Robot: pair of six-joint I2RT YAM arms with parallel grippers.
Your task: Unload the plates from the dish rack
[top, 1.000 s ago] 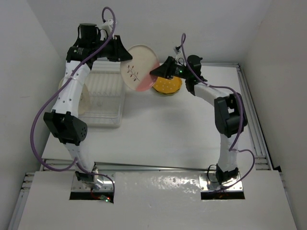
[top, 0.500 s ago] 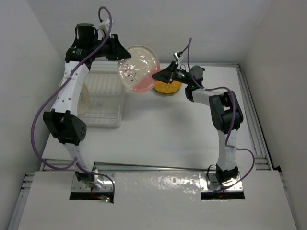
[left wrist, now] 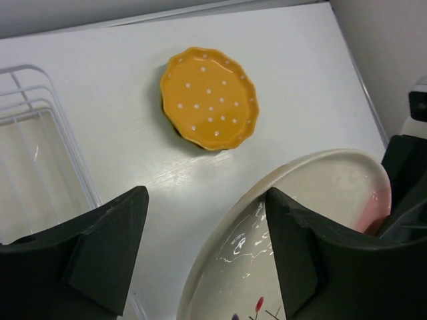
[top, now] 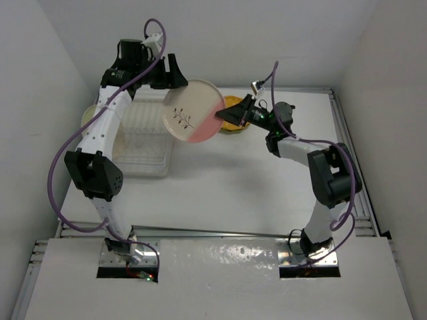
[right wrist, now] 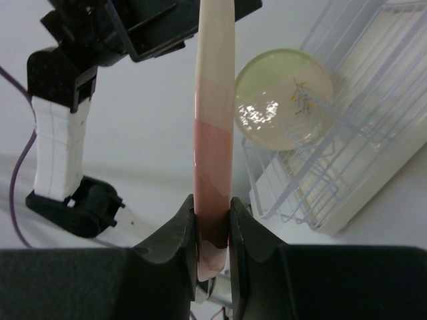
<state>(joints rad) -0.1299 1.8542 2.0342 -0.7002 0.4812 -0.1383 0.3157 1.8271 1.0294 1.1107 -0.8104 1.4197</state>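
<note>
Right gripper (right wrist: pixel 212 230) is pinching pink plate (top: pixel 194 111) edge mid-frame; left gripper (left wrist: pixel 200 253) is hanging open beside it. Orange plate (left wrist: pixel 209 97) is lying upper centre.

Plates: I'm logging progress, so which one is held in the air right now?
The cream-and-pink plate, pinched at its pink edge by the right gripper. The orange dotted plate lies on the table.
</note>
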